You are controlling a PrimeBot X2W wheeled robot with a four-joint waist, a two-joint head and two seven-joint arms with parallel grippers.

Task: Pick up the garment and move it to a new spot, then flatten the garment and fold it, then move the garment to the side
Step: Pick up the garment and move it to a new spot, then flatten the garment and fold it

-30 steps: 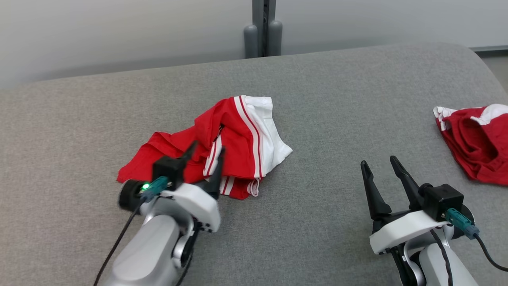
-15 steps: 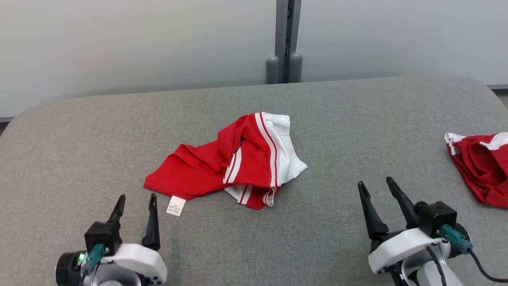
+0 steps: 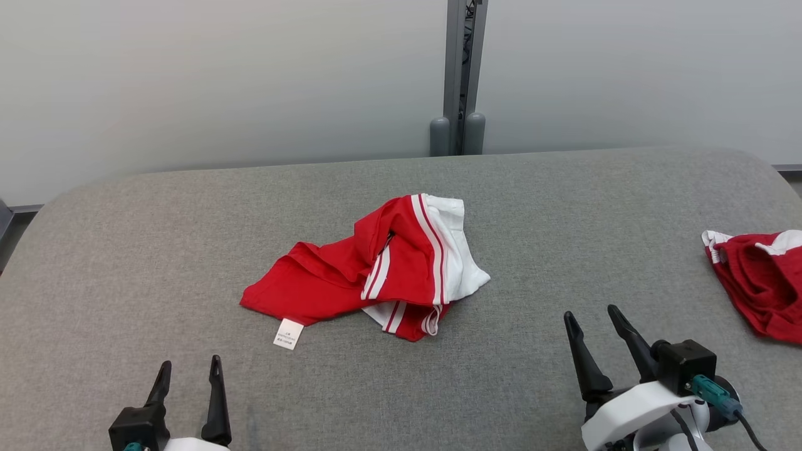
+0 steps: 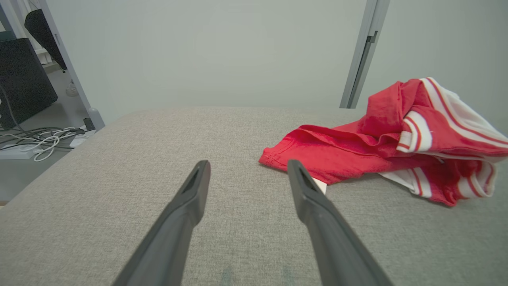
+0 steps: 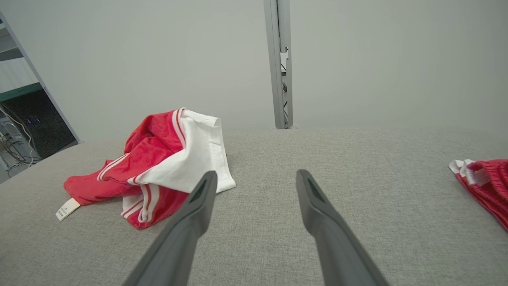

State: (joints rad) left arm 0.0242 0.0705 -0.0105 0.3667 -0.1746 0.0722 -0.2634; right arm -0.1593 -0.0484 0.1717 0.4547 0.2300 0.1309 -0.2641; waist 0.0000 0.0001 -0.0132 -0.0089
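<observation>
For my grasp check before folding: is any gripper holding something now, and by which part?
Nothing is held. The left gripper and right gripper are open, apart from the garment.

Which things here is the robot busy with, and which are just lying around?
For the job: crumpled red-and-white shirt in the middle; its white label; left fingers and right fingers, both open, empty.

Just lying about: other red bundle at the right edge; grey post behind; cables on the floor.

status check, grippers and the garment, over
Left gripper open, empty. Right gripper open, empty. Garment crumpled at centre, untouched. Second red garment lies apart, far right.
</observation>
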